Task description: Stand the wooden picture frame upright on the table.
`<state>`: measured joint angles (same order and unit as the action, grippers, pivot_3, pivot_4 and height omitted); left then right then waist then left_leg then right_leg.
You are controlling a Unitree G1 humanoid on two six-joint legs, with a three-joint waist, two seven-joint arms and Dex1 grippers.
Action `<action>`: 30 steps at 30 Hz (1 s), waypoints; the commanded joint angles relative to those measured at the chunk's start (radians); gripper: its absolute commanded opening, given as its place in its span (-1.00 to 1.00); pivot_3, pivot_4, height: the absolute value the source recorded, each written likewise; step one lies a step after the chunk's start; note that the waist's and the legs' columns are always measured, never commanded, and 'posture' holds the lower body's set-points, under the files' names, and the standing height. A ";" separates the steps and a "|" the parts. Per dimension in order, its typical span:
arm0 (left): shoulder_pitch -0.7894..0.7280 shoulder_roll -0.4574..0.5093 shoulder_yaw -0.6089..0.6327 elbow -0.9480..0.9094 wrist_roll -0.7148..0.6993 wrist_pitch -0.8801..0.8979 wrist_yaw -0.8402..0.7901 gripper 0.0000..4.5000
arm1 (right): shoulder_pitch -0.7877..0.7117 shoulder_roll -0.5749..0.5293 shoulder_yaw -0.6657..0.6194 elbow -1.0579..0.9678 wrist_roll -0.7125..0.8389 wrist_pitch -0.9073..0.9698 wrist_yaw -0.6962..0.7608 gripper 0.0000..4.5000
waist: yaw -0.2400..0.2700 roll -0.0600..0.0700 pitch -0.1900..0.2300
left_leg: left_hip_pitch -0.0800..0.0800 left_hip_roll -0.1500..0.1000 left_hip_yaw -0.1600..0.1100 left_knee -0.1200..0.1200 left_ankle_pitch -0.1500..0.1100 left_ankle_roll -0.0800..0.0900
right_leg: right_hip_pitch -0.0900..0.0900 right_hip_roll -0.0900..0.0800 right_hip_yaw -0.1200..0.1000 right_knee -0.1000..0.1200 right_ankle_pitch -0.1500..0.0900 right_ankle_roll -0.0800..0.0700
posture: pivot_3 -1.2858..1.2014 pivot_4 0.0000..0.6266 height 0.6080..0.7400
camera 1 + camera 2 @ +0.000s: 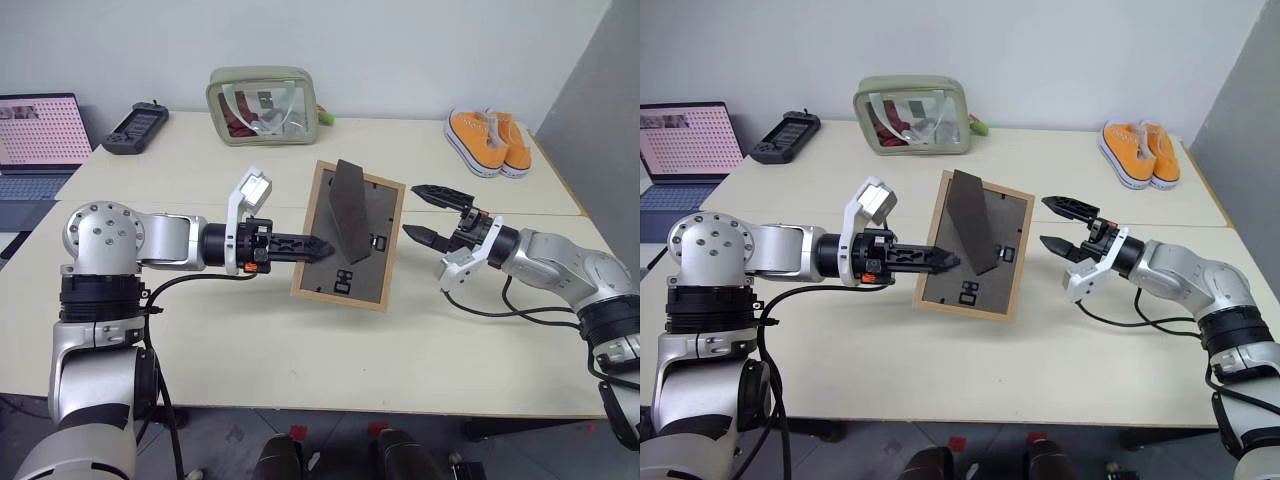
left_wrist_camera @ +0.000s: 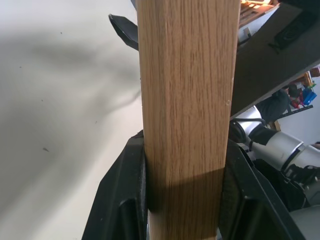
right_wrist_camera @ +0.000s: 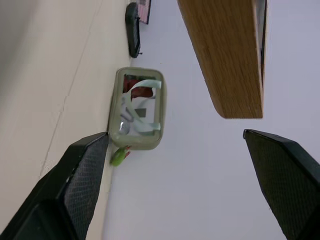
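Light wood edges the wooden picture frame, held in the air above the pale table with its dark back panel and hinged stand facing the camera. From the head views, the left claw pinches the frame's left edge, while the right claw hovers just beside the right edge, spread wide and apart from it. A laptop, a clear pouch and orange shoes sit well back.

From the left wrist view, black fingers press both faces of the wooden rail.

From the right wrist view, spread fingertips frame a corner of the wood, touching nothing.

To do this step well, I judge the right claw should close on the frame's right edge in the air, and only then should the left claw let go gently.
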<state>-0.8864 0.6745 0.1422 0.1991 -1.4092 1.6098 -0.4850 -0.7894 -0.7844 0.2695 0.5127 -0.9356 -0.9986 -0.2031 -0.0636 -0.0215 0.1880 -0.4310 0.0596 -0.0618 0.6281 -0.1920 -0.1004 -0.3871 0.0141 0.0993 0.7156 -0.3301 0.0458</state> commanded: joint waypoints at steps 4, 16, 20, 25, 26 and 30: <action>-0.019 -0.002 0.019 0.027 -0.192 0.005 0.160 -0.42 | -0.062 -0.008 0.033 -0.020 -0.152 0.033 -0.258 0.98 | 0.005 0.000 0.000 | 0.000 0.000 0.000 0.000 0.000 0.000 | 0.000 0.000 0.000 0.000 0.000 0.000 | 0.03 -0.52 1.00; -0.013 0.014 -0.071 0.017 -0.418 -0.069 0.317 -0.42 | -0.123 0.066 0.139 -0.023 -0.227 0.089 -0.380 0.98 | 0.004 0.000 0.000 | 0.000 0.000 0.000 0.000 0.000 0.000 | 0.000 0.000 0.000 0.001 0.000 0.000 | 0.03 -0.52 1.00; -0.002 0.041 -0.105 0.008 -0.485 -0.108 0.357 -0.42 | -0.138 0.058 0.155 0.000 -0.226 0.086 -0.400 0.67 | 0.007 0.000 0.000 | 0.000 -0.001 0.000 0.000 0.000 0.000 | 0.000 -0.001 0.000 0.001 0.000 0.000 | 0.03 -0.52 1.00; 0.012 0.070 -0.145 -0.007 -0.553 -0.158 0.398 -0.42 | -0.142 0.048 0.170 0.001 -0.230 0.088 -0.417 0.15 | 0.007 0.000 0.000 | 0.000 -0.002 -0.001 0.000 0.000 0.000 | 0.001 -0.001 0.000 0.001 0.000 0.000 | 0.03 -0.52 1.00; 0.012 0.072 -0.150 -0.007 -0.559 -0.164 0.403 -0.42 | -0.143 0.046 0.173 0.001 -0.232 0.089 -0.420 0.07 | 0.007 0.000 0.000 | 0.000 -0.002 -0.001 0.000 0.000 0.000 | 0.001 -0.001 0.000 0.001 0.000 0.000 | 0.03 -0.52 1.00; 0.018 0.078 -0.162 -0.016 -0.563 -0.182 0.405 -0.42 | -0.145 0.042 0.184 -0.001 -0.232 0.095 -0.430 -0.34 | 0.007 0.000 0.000 | 0.000 -0.002 -0.001 0.000 0.000 0.000 | 0.001 -0.001 0.000 0.001 0.000 0.000 | 0.03 -0.52 1.00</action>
<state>-0.8512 0.7391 -0.0328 0.2305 -1.9416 1.4537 -0.0764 -0.9136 -0.7294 0.4503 0.5238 -1.1641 -0.9097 -0.6323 -0.0566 -0.0215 0.1880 -0.4310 0.0578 -0.0629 0.6284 -0.1919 -0.1004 -0.3866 0.0130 0.0988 0.7164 -0.3300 0.0456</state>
